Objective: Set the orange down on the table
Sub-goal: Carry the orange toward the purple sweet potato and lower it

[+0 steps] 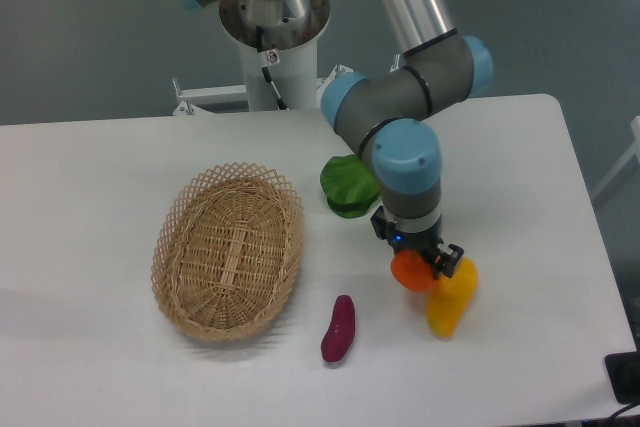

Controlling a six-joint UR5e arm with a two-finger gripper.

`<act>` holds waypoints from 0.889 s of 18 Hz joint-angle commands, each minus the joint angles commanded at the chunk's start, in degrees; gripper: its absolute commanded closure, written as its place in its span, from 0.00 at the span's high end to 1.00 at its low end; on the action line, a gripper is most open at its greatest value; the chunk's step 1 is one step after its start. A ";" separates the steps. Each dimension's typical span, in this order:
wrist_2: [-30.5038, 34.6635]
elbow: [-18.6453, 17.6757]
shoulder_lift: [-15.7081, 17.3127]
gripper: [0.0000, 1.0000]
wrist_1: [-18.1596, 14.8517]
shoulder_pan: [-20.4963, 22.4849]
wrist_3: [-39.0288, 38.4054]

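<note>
The two-finger gripper (416,265) is grasping the small round orange (413,271) above the white table (520,177), release remaining, I judge.

Bright even overhead light, soft faint shadows, sharp focus, slight grain

arm: elbow bent, wrist vertical | gripper (416,265): pointing down, above tabletop, jaws clamped on held load

Mango (449,299) crowds right; eggplant (338,328) left.
</note>
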 joint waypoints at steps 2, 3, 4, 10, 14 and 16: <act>0.70 0.00 -0.61 0.57 0.00 -1.49 -1.41; 1.14 0.09 -0.88 0.57 0.00 -2.11 -2.02; 1.67 0.26 -1.14 0.57 0.00 -2.64 -2.55; 3.26 0.53 -2.72 0.58 1.93 -5.37 -6.16; 3.26 0.88 -3.08 0.68 2.02 -5.37 -6.25; 3.26 1.14 -3.08 0.73 1.93 -5.37 -6.42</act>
